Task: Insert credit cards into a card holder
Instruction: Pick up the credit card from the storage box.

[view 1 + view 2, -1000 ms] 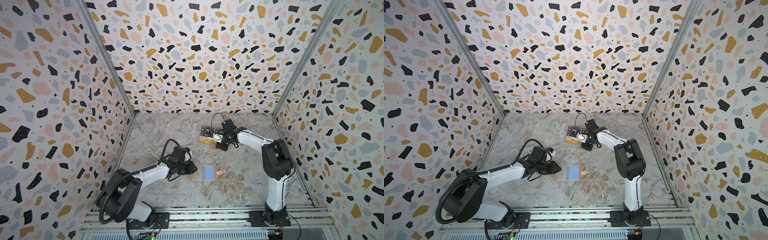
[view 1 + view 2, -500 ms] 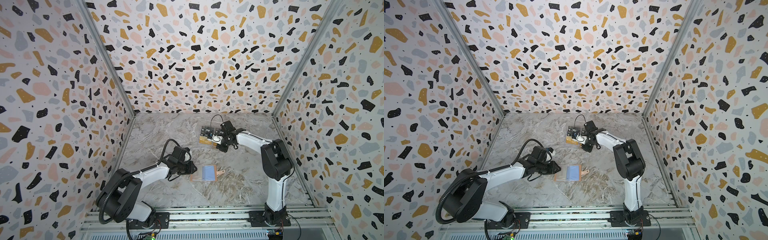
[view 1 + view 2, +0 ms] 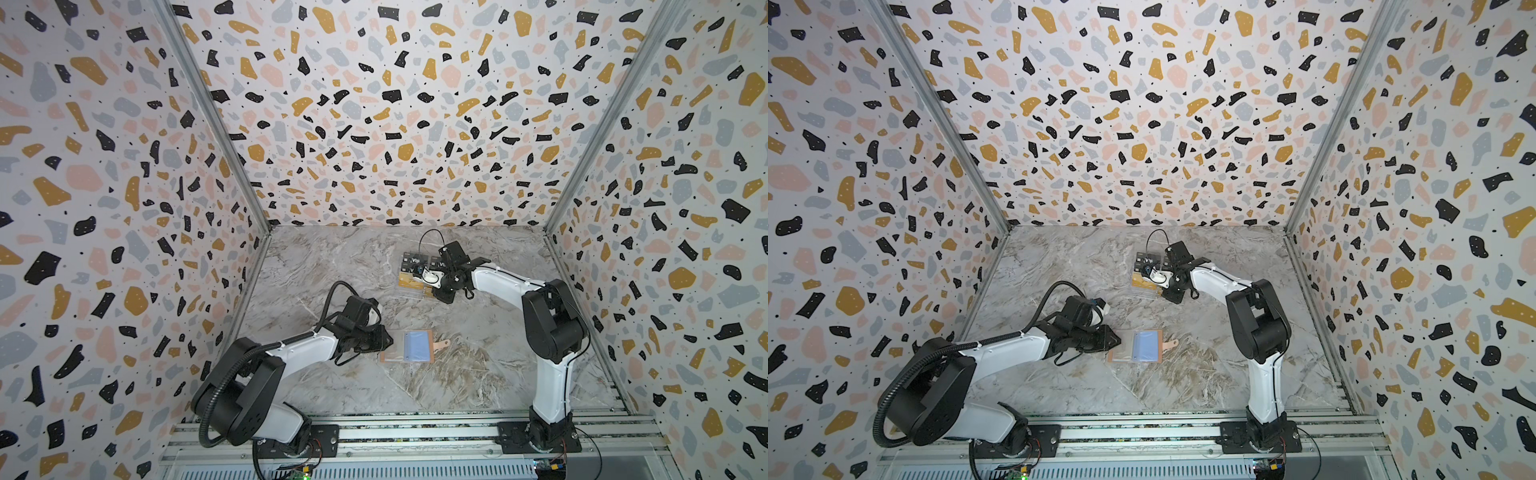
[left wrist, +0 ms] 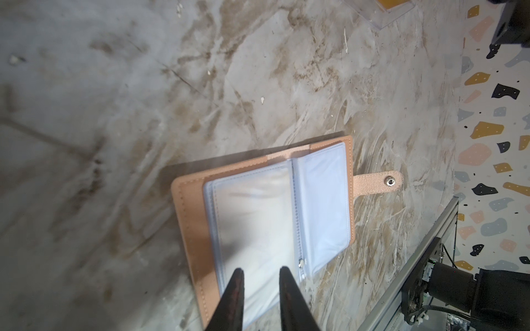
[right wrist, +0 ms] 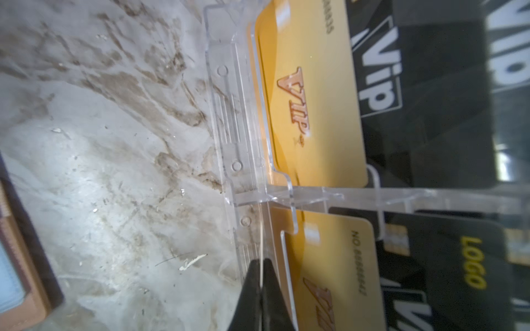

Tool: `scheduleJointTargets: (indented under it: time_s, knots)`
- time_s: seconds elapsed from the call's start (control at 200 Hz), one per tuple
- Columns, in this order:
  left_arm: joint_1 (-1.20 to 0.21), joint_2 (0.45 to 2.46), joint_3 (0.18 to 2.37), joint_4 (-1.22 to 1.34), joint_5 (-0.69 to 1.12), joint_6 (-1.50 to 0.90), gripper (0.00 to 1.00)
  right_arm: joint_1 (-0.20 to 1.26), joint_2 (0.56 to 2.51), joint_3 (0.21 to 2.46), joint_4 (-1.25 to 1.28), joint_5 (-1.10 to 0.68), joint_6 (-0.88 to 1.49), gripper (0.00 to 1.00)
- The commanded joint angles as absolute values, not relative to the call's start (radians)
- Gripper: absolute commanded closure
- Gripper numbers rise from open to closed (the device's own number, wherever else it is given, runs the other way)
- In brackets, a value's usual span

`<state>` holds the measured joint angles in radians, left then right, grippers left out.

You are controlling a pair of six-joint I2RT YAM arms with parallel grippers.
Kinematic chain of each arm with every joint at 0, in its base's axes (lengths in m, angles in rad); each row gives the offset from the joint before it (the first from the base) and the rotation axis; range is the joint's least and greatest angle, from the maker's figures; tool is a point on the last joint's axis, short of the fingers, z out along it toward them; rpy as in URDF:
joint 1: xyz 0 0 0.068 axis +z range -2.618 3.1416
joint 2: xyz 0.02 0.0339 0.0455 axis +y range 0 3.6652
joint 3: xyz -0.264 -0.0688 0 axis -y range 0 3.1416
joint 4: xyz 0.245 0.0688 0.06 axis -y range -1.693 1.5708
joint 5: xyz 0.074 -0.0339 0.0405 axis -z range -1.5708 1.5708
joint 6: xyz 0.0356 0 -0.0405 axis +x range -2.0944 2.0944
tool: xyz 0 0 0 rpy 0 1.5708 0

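The card holder [image 3: 409, 347] [image 3: 1138, 347] lies open on the marbled floor, salmon-pink with bluish clear sleeves [image 4: 275, 206] and its strap tab out to one side. My left gripper [image 4: 261, 270] [image 3: 384, 340] rests at the holder's left page, open by a narrow gap with only sleeve showing between the fingers. Gold credit cards [image 5: 312, 100] [image 5: 329, 272] [image 3: 409, 282] stand in a clear acrylic stand [image 5: 229, 114]. At the stand's front, my right gripper [image 5: 261, 262] [image 3: 428, 291] is shut on a thin credit card seen edge-on [image 5: 261, 243].
Black "Vip" cards [image 5: 424, 114] [image 3: 411, 261] fill the stand's rear tiers. Patterned walls enclose the floor on three sides. An aluminium rail [image 3: 415, 432] with both arm bases runs along the front edge.
The right gripper's jaws have closed onto the card's edge at the stand. The left arm and the card holder have not moved.
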<state>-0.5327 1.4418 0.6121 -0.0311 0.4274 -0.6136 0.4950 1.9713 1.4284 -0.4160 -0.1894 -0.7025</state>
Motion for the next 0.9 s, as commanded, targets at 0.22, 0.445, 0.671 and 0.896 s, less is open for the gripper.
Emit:
scheduleJointTargets:
  time_s: [0.22,0.445,0.671,0.896]
  knots:
    - [-0.528,1.424,0.58,0.018,0.422,-0.63,0.75,0.509,1.853,1.428,-0.406,-0.215,-0.683,1.0]
    - [-0.529,1.367,0.588,0.01,0.298,-0.638,0.75,0.55,1.773,1.39,-0.337,-0.27,-0.538,1.0]
    - [-0.53,1.244,0.54,0.034,0.157,-0.646,0.74,0.629,1.674,1.258,-0.172,-0.42,-0.163,1.0]
    - [-0.549,1.201,0.461,0.111,0.113,-0.694,0.73,0.69,1.574,0.999,0.16,-0.574,0.358,1.0]
